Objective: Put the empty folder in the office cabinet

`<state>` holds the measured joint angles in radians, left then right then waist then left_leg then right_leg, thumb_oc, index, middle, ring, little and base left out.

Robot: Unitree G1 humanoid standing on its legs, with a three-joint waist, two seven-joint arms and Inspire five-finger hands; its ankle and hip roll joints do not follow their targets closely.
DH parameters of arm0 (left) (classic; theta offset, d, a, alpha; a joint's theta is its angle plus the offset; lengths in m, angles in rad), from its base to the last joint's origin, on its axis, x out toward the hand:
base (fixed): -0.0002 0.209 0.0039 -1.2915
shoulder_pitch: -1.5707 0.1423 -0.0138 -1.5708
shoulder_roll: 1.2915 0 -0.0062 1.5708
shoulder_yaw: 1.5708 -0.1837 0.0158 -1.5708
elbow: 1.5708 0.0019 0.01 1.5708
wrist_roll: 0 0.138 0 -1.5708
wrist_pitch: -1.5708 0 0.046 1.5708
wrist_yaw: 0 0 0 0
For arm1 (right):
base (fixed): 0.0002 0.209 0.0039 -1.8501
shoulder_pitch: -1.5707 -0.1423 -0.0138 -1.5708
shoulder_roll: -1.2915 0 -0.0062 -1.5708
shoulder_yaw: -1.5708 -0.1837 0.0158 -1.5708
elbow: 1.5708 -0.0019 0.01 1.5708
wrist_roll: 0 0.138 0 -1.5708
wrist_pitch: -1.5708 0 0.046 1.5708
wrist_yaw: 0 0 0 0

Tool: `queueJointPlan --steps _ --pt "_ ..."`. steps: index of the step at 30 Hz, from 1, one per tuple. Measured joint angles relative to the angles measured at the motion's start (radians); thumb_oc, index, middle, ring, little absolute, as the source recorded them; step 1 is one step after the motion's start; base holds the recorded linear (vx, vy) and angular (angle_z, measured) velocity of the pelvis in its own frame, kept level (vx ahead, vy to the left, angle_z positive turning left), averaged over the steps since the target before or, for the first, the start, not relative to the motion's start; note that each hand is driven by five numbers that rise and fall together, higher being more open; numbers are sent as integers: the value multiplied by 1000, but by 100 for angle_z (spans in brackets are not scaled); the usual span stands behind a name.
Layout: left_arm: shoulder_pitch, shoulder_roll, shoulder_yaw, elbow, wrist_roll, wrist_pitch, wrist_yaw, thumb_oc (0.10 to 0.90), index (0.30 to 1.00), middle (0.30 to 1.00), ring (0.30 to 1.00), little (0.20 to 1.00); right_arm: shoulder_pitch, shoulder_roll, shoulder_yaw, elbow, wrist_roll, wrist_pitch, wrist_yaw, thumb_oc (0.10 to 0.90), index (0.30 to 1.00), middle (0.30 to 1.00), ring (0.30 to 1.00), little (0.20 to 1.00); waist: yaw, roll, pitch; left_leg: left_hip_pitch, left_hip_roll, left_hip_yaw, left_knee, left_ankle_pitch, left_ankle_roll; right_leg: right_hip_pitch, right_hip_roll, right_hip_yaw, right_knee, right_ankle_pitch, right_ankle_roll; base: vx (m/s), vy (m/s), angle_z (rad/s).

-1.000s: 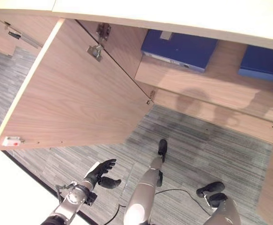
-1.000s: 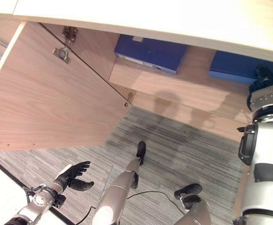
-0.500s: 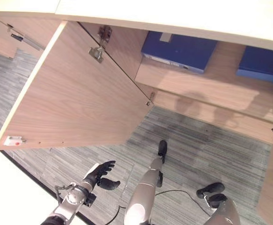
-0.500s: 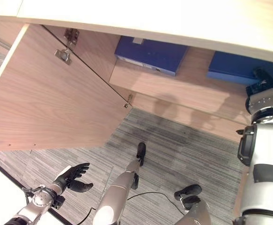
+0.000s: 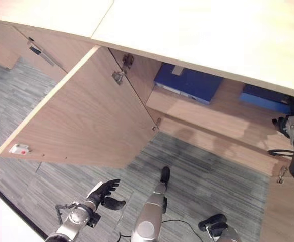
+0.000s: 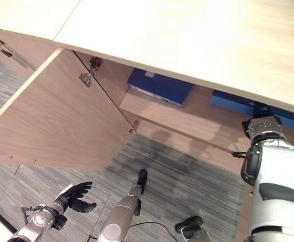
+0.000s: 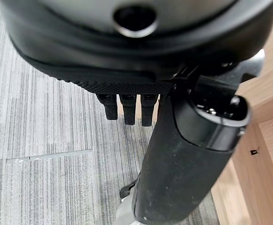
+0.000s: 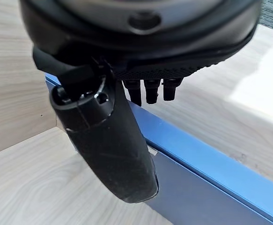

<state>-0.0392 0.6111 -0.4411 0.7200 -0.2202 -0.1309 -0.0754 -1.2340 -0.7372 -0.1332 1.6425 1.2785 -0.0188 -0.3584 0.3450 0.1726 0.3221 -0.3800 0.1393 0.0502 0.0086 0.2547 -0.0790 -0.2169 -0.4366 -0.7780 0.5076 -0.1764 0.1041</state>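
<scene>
The right robot hand (image 8: 127, 89), fingers straight and holding nothing, hangs just above a blue folder (image 6: 250, 107) lying on the open office cabinet's shelf (image 6: 197, 118). The left robot hand (image 5: 104, 191) hovers open above the carpet (image 5: 207, 176).

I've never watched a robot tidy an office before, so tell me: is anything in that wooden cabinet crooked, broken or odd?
Nothing stands out. Two blue folders, one on the left and one on the right, lie flat on the light wooden cabinet shelf. The wooden cabinet door is swung open. The right robot hand is by the right folder.
</scene>
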Motion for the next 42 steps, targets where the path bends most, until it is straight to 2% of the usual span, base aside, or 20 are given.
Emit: queueJointPlan --steps 7,11,16,24,27,32,34,38,39,41,42 --pt "29 -10 5 44 41 11 -1 800 900 900 900 900 96 96 -36 -22 0 -12 -15 800 900 900 900 900 -8 -7 -37 36 4 5 0 -11 3 53 29 -2 -72 36 11 18 27 -5" --pt "32 -11 7 66 73 21 -1 800 900 900 900 900 119 162 -40 -41 -1 -11 -20 800 900 900 900 900 -9 -13 -44 86 17 26 -1 -25 2 111 62 4 -141 67 16 54 22 -11" --pt "58 -12 9 81 88 21 -2 800 900 900 900 900 159 194 -40 -70 -3 -19 -9 800 900 900 900 900 -14 -52 -92 106 18 31 -8 -42 0 140 74 5 -192 84 24 39 24 -5" --pt "78 -87 44 134 120 22 0 800 900 900 900 900 247 265 -47 -115 -11 -42 -4 800 900 900 900 900 -26 -65 -112 158 21 56 -16 -54 -3 200 111 18 -287 127 30 41 28 -9" --pt "101 -97 48 136 128 22 0 800 900 900 900 900 307 330 -48 -161 -11 -46 9 800 900 900 900 900 -42 -83 -121 182 25 75 -18 -60 -4 222 127 29 -316 144 33 34 28 -13" --pt "108 -121 67 150 127 21 7 800 900 900 900 900 405 401 -33 -239 -22 -65 23 800 900 900 900 900 -63 -94 -128 210 31 88 -32 -62 -7 244 136 37 -353 156 33 19 27 -9" --pt "118 -132 86 162 128 21 7 800 900 900 900 900 485 461 -5 -343 -28 -79 30 800 900 900 900 900 -80 -104 -131 217 34 99 -33 -66 -12 237 141 50 -358 157 32 -19 68 -18" --pt "175 -172 184 175 127 19 28 800 900 900 900 900 747 532 134 -688 -157 -109 78 800 900 900 900 900 -120 -116 -138 242 36 130 -35 -74 -12 241 144 76 -362 168 31 3 43 -21" --pt "198 -195 232 179 128 19 30 800 900 900 900 900 915 537 191 -880 -229 -112 112 400 300 300 300 300 -137 -119 -139 250 34 142 -35 -80 -12 245 143 88 -367 172 32 -51 50 -21" --pt "229 -201 258 187 137 12 28 800 900 900 900 900 1048 502 256 -993 -363 -110 154 400 300 300 300 300 -164 -124 -142 263 33 149 -41 -81 -11 258 144 92 -376 175 34 51 -8 -17" --pt "230 -200 258 209 151 13 28 800 900 900 900 900 1060 480 258 -972 -410 -109 152 400 300 300 300 300 -180 -128 -143 274 39 157 -43 -80 -12 262 152 103 -386 179 32 11 8 -20"
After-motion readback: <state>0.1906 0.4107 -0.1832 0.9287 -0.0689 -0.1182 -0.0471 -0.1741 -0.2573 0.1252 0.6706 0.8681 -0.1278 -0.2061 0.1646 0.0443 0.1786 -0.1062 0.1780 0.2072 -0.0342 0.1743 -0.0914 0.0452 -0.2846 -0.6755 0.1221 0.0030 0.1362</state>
